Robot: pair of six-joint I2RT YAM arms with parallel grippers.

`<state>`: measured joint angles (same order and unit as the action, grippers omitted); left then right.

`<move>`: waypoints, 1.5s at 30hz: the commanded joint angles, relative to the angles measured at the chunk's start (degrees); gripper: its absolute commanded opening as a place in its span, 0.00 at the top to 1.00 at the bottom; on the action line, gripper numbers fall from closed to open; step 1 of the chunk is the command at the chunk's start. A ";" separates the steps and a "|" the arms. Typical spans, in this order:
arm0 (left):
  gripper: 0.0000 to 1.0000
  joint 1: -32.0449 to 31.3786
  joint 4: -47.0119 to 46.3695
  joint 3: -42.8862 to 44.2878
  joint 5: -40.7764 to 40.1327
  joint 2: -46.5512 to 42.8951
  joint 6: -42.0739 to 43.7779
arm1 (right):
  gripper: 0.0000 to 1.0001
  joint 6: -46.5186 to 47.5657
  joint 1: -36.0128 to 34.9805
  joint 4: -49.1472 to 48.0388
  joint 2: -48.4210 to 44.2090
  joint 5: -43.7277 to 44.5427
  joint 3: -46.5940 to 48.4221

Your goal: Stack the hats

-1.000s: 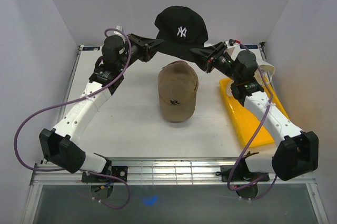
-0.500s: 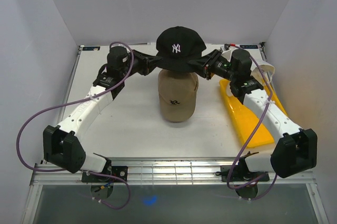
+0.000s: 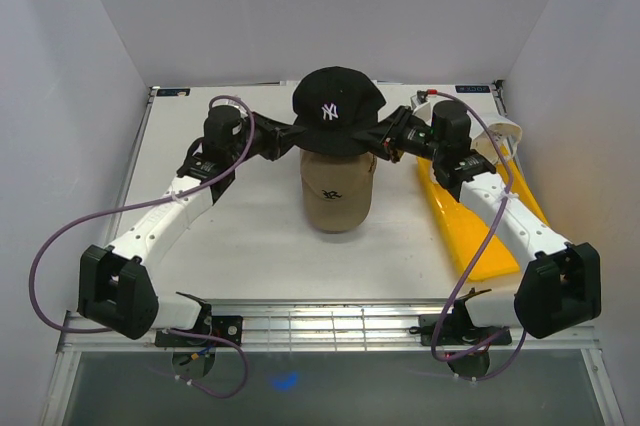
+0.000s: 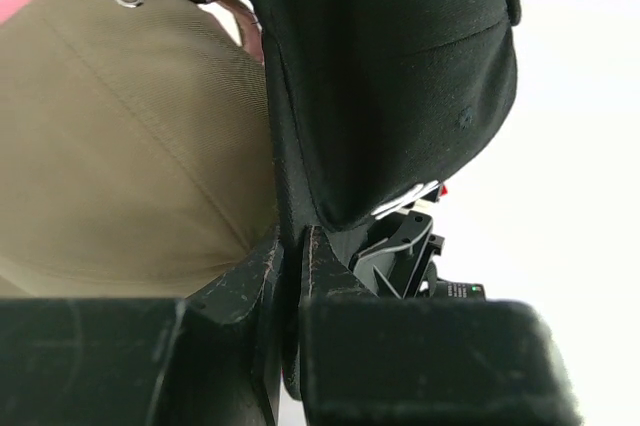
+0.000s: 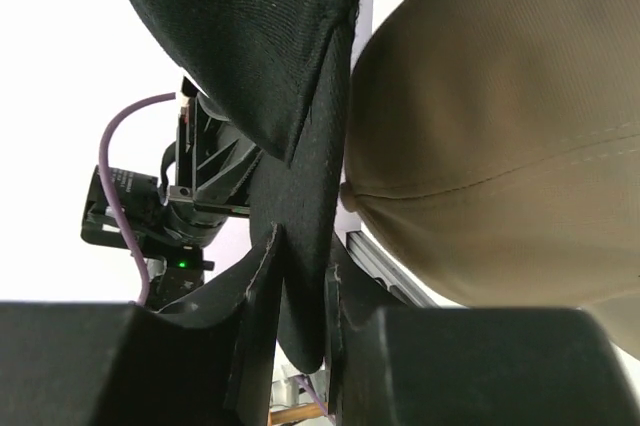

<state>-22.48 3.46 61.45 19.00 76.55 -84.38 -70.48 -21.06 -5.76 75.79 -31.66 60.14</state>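
Note:
A black cap with a white NY logo (image 3: 336,111) hangs between my two grippers, just above the back of a tan cap (image 3: 338,186) that lies mid-table with its brim toward me. My left gripper (image 3: 297,138) is shut on the black cap's left rim, and my right gripper (image 3: 379,136) is shut on its right rim. In the left wrist view my gripper (image 4: 292,246) pinches the black fabric (image 4: 390,76) beside the tan crown (image 4: 130,146). A pink edge (image 4: 28,1) shows beneath the tan cap. In the right wrist view my gripper (image 5: 300,266) grips the black cap (image 5: 250,36) next to the tan cap (image 5: 500,106).
A yellow tray (image 3: 485,231) lies along the right side under my right arm. A white curved object (image 3: 505,134) sits behind it by the right wall. White walls close in the left, back and right.
Both grippers have carried the black NY cap down and toward me. It has gone from high behind the tan cap to just over the tan cap's crown.

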 commanded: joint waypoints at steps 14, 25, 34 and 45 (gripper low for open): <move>1.00 -0.81 -2.06 -4.76 6.05 -6.24 4.57 | 0.92 10.80 -2.50 1.63 -4.25 -2.09 -5.29; 1.00 -0.46 -1.53 -8.80 5.25 -9.05 5.45 | 0.92 12.47 -3.20 1.36 -4.77 -2.18 -8.20; 1.00 0.68 -2.85 -12.58 6.22 -10.20 5.36 | 0.92 14.75 -3.55 2.59 -5.83 -1.21 -9.86; 1.00 1.21 -2.94 -15.83 6.22 -11.25 5.37 | 0.92 15.89 -3.90 1.36 -7.94 -0.16 -15.40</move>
<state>-21.93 1.02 46.68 23.90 67.70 -81.23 -62.06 -24.56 -7.27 68.55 -31.62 47.09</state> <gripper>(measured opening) 0.177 0.218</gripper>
